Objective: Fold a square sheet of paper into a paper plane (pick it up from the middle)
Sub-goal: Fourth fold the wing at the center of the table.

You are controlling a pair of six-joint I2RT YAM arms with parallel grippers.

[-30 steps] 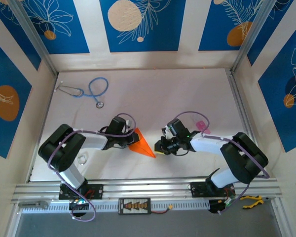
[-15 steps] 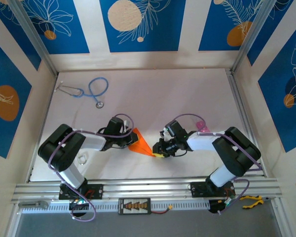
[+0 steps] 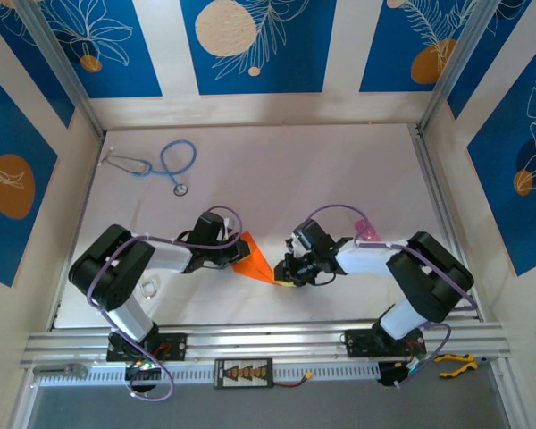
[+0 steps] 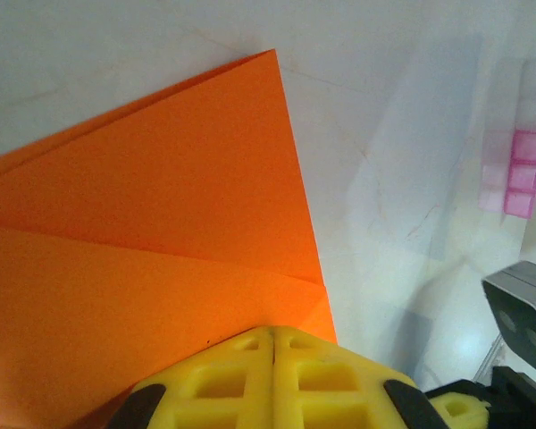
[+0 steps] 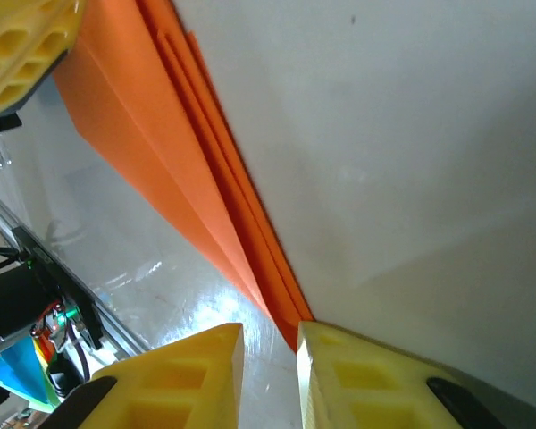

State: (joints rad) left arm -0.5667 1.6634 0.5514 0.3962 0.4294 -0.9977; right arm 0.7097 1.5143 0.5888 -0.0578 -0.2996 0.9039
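The paper plane (image 3: 255,262) is a narrow orange dart lying on the white table (image 3: 277,179), its point toward the right arm. In the left wrist view the paper plane (image 4: 161,223) shows layered folds and one diagonal crease. My left gripper (image 4: 274,344) is shut, and its joined yellow fingertips press on the wide end; no paper shows in the seam. My right gripper (image 5: 270,344) is open with a narrow gap. The tip of the paper plane (image 5: 188,179) reaches into that gap and touches the right finger. From above, the left gripper (image 3: 234,255) and right gripper (image 3: 286,275) flank the dart.
A blue stethoscope (image 3: 165,165) lies at the far left of the table. A small pink thing (image 3: 366,228) sits behind the right arm, and it appears as the pink thing (image 4: 523,174) in the left wrist view. A clear object (image 3: 149,288) rests by the left arm's base.
My right gripper has moved slightly and is at the plane's tip. The left gripper stays on the wide end.
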